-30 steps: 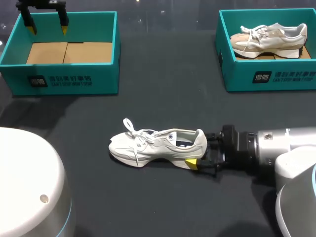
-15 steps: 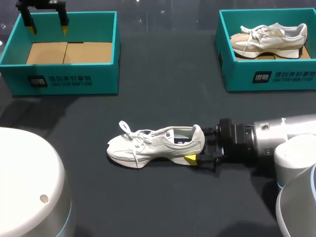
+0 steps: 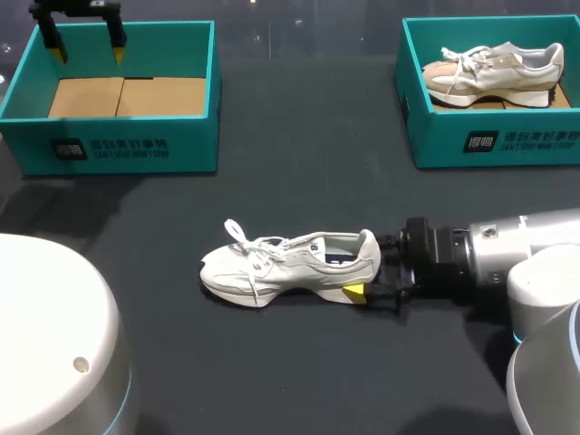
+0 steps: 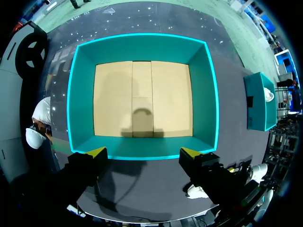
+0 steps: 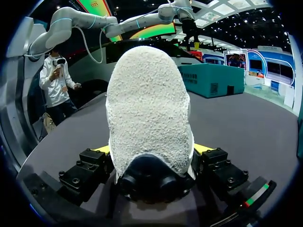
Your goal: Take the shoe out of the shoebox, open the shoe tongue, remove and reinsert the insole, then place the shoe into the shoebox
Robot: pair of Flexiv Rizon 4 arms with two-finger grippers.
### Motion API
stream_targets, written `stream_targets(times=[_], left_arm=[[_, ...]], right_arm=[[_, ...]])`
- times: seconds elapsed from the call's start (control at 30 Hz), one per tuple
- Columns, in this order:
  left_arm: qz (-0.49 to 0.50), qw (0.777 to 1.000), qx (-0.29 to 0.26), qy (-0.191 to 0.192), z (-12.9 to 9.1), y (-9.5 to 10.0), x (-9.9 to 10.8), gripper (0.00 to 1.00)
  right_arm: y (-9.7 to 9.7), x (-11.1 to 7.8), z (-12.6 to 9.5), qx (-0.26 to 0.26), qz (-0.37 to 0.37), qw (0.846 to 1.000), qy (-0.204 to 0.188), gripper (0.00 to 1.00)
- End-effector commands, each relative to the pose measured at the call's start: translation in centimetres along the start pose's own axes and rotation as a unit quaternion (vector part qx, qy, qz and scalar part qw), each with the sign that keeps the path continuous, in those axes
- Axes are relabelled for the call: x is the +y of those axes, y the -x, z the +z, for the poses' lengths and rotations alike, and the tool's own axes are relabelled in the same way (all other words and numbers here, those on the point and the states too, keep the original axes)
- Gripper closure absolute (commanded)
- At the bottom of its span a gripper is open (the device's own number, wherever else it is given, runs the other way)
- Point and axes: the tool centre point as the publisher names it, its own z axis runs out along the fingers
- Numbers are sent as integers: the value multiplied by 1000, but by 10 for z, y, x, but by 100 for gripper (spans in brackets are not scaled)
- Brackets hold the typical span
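Your right gripper [image 5: 151, 152] is clamped on the heel of the white shoe [image 3: 285, 265], which sits upright in the middle of the table [image 3: 299, 181]. With only the heel pinched, the toe can swing or the soft collar can slip free, so go gently on any lift. Farther off, your left gripper [image 4: 142, 152] hangs wide open over the empty box [image 3: 109, 145] — if you lower it carelessly, 1 finger may catch a wall. The second box [image 3: 507, 145] holds a second shoe [image 3: 494, 72].
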Motion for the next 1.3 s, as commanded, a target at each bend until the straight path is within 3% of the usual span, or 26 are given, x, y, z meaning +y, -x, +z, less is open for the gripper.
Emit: stream_targets(times=[0.03, 0.93, 1.0, 1.1, 1.3], left_arm=[[0, 1000, 0, 0, 0, 0, 0, 0], [0, 1000, 0, 0, 0, 0, 0, 0], [-13, 1000, 10, -11, -5, -19, 12, 0], [-25, 999, -15, -24, -6, -46, 34, 0], [-35, 998, -27, -36, -13, -88, 77, 0]], right_arm=[[1, -2, -5, 5, -1, 1000, -3, 100], [5, -1, -11, 6, -1, 1000, -4, 100], [5, -1, -11, 6, -1, 1000, -4, 100], [5, -1, -11, 6, -1, 1000, -4, 100], [5, -1, -11, 6, -1, 1000, -4, 100]])
